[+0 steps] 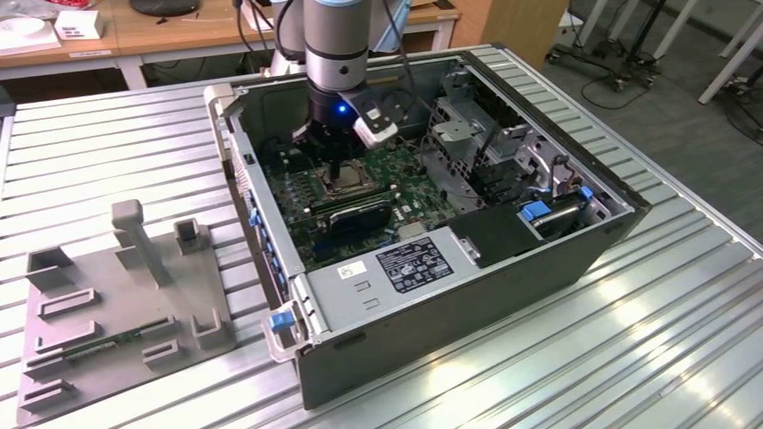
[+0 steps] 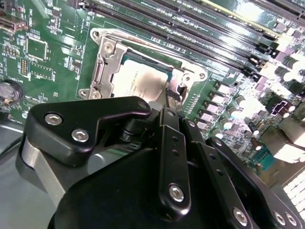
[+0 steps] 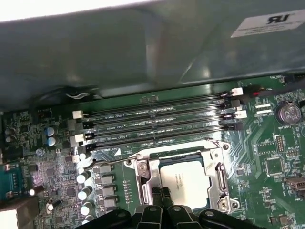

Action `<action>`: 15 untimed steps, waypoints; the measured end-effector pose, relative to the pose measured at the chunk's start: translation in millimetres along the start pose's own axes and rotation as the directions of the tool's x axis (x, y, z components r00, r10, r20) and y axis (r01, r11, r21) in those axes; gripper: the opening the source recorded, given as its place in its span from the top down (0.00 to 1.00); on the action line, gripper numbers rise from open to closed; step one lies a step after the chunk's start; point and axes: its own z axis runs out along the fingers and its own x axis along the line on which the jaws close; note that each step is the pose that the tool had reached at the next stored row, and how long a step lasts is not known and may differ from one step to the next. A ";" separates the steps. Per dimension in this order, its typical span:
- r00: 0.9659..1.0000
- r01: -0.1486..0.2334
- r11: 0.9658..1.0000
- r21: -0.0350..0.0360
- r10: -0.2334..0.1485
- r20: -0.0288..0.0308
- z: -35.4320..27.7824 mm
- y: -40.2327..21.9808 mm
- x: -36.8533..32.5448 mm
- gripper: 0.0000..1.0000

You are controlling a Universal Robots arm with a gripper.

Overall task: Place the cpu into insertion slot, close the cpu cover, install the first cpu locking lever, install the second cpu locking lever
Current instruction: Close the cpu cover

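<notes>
Our gripper (image 1: 346, 168) hung inside the open computer case (image 1: 560, 259), in the upper middle of the exterior view, with its tips just over the insertion slot (image 1: 353, 185). In both wrist views its black fingers (image 3: 156, 198) lay pressed together, and we saw nothing between them. The tips sat close to one edge of the socket.

The cpu (image 3: 183, 183) lay flat in the slot, square to it. The cpu cover (image 3: 143, 174) was folded down around the chip, its cut-out centre leaving the chip's top bare. We judged the first two steps done. We could not tell whether either locking lever was hooked down, so we counted that part as open.

As for materials, the chip's top was a dull, brushed silvery grey with faint print. The cover was thin stamped steel, bright and slightly scuffed, with screw heads at its corners. Around it spread the glossy green circuit board (image 3: 267, 143), crowded with small parts. Long, narrow black memory slots (image 3: 157, 121) ran beside the socket, and a row of small shiny cylinders (image 3: 83, 177) stood near it. The gripper's links were matt black and hard-edged, pinned with round silver bolts. The table (image 1: 667, 357) under the case was ribbed, reflective metal.
</notes>
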 end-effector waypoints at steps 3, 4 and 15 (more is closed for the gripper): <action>1.000 0.004 1.000 0.000 -0.004 0.000 0.0 0.0 0.0 0.89; 1.000 0.004 1.000 0.000 -0.004 0.000 0.2 0.0 0.0 0.89; 1.000 0.005 1.000 0.000 -0.005 0.005 3.6 -0.9 5.1 0.89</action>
